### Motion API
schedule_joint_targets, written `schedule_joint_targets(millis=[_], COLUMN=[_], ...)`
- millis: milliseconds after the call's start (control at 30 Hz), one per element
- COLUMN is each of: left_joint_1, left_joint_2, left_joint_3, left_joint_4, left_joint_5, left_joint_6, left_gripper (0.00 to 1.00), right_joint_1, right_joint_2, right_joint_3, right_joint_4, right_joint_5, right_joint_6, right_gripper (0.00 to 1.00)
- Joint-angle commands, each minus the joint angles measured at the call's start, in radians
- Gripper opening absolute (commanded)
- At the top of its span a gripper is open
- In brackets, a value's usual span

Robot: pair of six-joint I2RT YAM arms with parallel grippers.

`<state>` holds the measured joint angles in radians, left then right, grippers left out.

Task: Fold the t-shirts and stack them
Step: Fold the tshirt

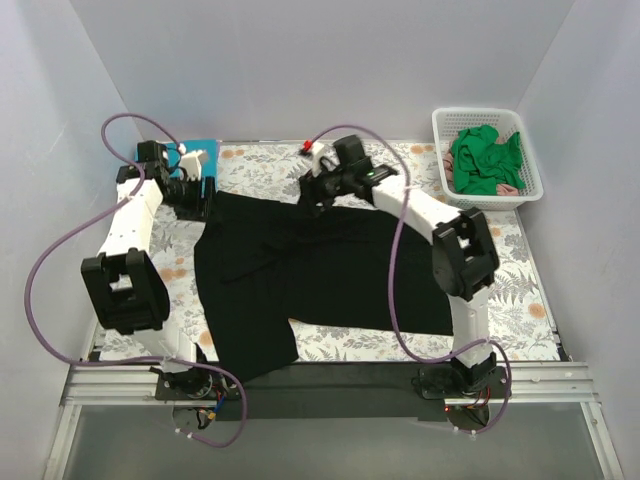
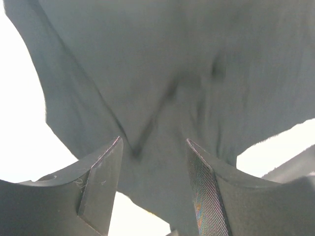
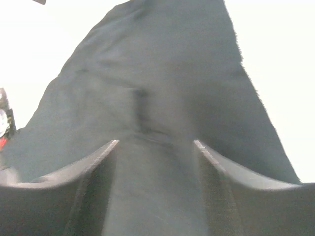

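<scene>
A large black t-shirt [image 1: 310,270] lies spread on the floral table cover, one part hanging toward the front edge. My left gripper [image 1: 205,205] is over its far left corner. The left wrist view shows the jaws [image 2: 153,142] open, with black cloth [image 2: 162,64] under and between them. My right gripper [image 1: 312,200] is over the shirt's far edge near the middle. It is open in the right wrist view [image 3: 156,142], with black cloth [image 3: 157,83] between the fingers. A teal shirt [image 1: 203,150] lies behind the left gripper. Green shirts [image 1: 485,160] fill the basket.
The white lattice basket [image 1: 445,125] stands at the far right corner, with a bit of pinkish cloth [image 1: 510,188] under the green. The floral cover [image 1: 500,290] shows to the right of the black shirt. White walls close in the left, back and right sides.
</scene>
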<state>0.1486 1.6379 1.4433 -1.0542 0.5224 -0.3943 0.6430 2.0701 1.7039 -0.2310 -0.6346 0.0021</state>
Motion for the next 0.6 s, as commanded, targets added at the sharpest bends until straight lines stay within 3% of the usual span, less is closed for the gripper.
schedule_joint_targets(millis=[0,167,567], left_joint_1=[0.005,-0.064,-0.092], left_joint_2=[0.109,0.302,0.470], left_joint_3=[0.115,0.204,0.161], left_joint_4=[0.135,0.275,0.382], left_joint_5=[0.074,0.028,-0.088], left_joint_6=[-0.090,-0.178,-0.202], left_gripper=[0.52,0.50,0.49], right_joint_1=[-0.130,-0.244,-0.350], right_joint_2=[-0.128,-0.183,-0.099], right_joint_3=[-0.039,-0.151,-0.286], right_joint_4=[-0.111,-0.218,-0.232], right_joint_5=[0.067,0.234,0.571], right_joint_6=[-0.101,-0.230,-0.378], right_gripper=[0.63,0.42,0.23])
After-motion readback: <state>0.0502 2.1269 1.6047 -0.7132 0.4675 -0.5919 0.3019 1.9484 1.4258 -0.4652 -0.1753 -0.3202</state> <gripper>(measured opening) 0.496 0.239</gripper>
